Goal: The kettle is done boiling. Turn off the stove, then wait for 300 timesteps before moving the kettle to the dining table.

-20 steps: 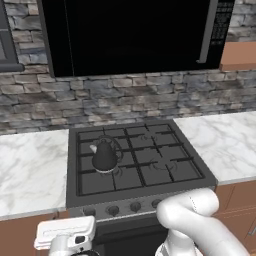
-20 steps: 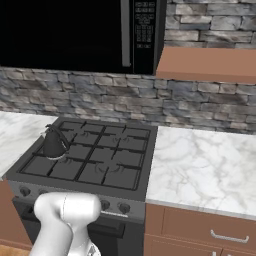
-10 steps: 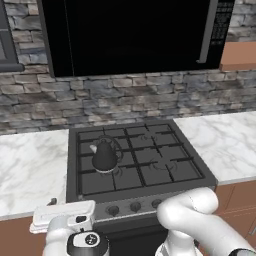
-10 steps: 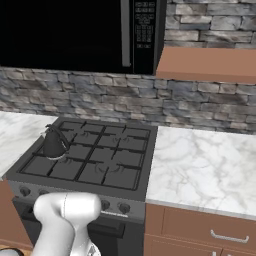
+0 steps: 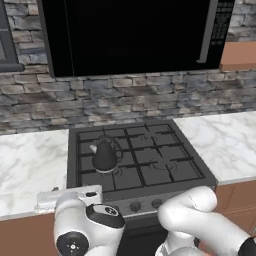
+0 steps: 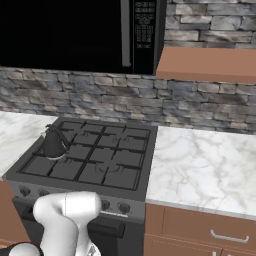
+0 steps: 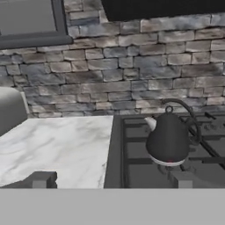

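Kettle (image 5: 105, 157) upright on stove (image 5: 150, 165) grate under black microwave (image 5: 135, 35), pincer (image 7: 110, 180) jaws apart.

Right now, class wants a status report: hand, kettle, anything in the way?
Hand open, holding nothing. Kettle upright on stove, front left burner. Nothing blocking it.

The arm's white hand has risen in the lower left of the left base view, from below the stove (image 5: 140, 165) front up to the level of its front edge. The claw (image 5: 67, 196) now sits higher, its jaws spread wide as before.
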Available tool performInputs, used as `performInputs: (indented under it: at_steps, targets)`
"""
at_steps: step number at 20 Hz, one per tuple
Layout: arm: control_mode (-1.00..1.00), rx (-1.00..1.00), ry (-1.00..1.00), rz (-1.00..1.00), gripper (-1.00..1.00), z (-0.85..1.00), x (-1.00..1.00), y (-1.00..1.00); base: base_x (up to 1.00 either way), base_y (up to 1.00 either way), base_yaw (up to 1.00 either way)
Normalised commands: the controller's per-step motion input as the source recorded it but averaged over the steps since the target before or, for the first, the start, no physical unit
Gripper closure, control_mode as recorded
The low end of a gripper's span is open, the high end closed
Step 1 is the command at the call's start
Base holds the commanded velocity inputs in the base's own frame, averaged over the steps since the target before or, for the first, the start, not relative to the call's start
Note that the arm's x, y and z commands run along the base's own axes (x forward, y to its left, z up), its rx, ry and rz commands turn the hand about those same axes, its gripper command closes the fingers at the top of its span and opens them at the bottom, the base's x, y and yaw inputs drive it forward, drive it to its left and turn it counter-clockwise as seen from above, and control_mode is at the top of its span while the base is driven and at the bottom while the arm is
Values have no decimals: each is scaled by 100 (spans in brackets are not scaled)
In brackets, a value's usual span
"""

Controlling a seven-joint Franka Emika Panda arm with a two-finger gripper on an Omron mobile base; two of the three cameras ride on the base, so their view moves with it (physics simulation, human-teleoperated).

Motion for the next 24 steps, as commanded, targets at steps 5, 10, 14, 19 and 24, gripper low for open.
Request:
performInputs:
  at_steps: [5, 10, 14, 19, 24]
  targets:
    - [-100, 7, 26, 13, -100, 35, 4, -22, 0, 0, 0]
    - [-100, 7, 26, 13, -100, 18, 2, -27, 0, 0, 0]
    - [-100, 8, 24, 9, -100, 9, 0, -31, 0, 0, 0]
    - [-100, 8, 25, 9, -100, 9, 0, -30, 0, 0, 0]
    - [-100, 8, 22, 10, -100, 13, -1, -30, 0, 0, 0]
